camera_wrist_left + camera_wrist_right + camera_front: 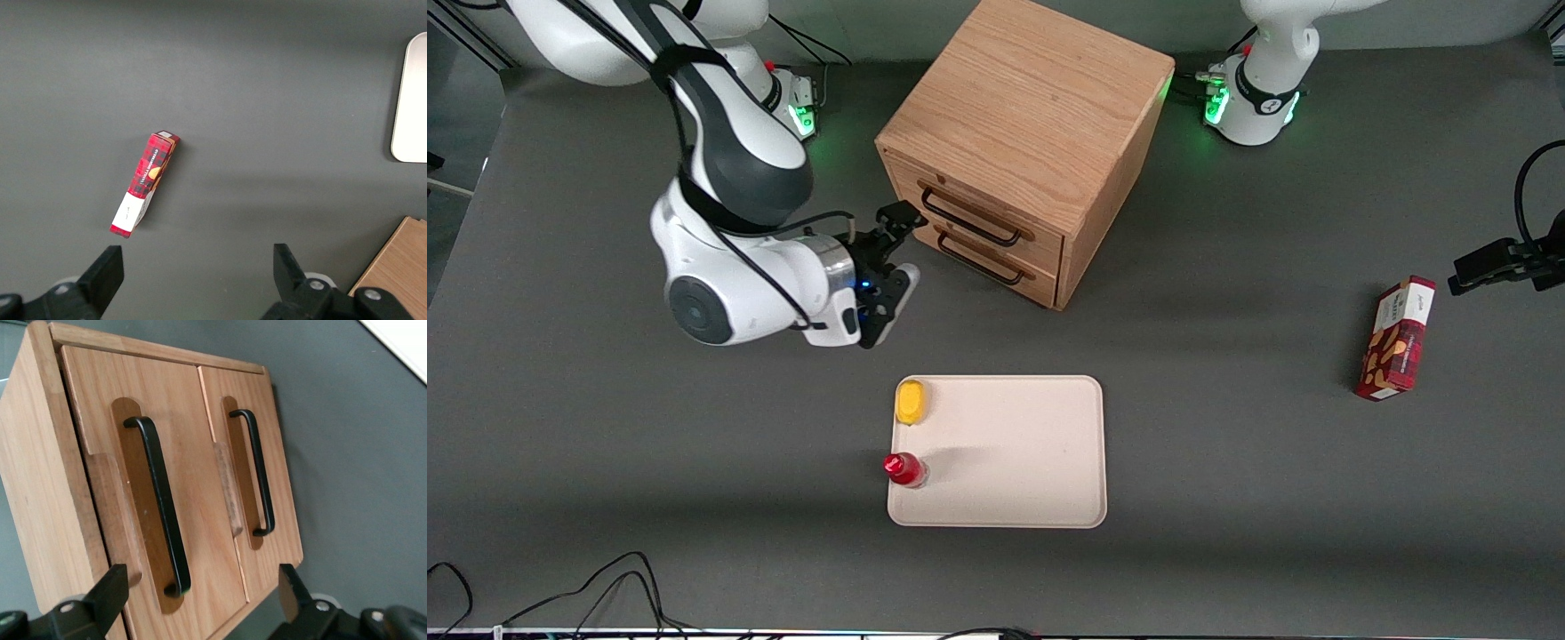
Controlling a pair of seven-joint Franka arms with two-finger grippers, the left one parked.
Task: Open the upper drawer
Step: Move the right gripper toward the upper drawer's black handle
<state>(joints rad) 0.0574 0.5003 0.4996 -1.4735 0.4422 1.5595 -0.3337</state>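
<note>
The upper drawer [976,206] sits shut in a light-oak cabinet [1032,116] standing on the grey table [605,462], its front flush with that of the lower drawer [996,253] beneath it. Each front carries a long thin black bar: the upper handle [969,218] and the lower handle [982,260], both set in shallow rounded recesses. From the right wrist view the upper drawer [133,487] and its handle [160,507] fill the frame, with the lower drawer [257,467] alongside.

The gripper [894,258] hangs in front of the drawers, near them but not touching either handle, its two fingers spread apart and holding nothing. One finger [110,590] and its twin [293,590] show as dark tips well apart, with the end of the upper handle between them.

Nearer the front camera than the cabinet lies a cream tray [1032,462], flat on the table. A yellow object [911,402] rests on its corner closest to the gripper, and a red-capped bottle [904,468] stands at the tray's edge, nearer the camera than the yellow one.

Toward the parked arm's end of the table lies a red patterned box [1397,340], well apart from the tray and the cabinet. The left wrist view shows the same box [145,184] on bare table.
</note>
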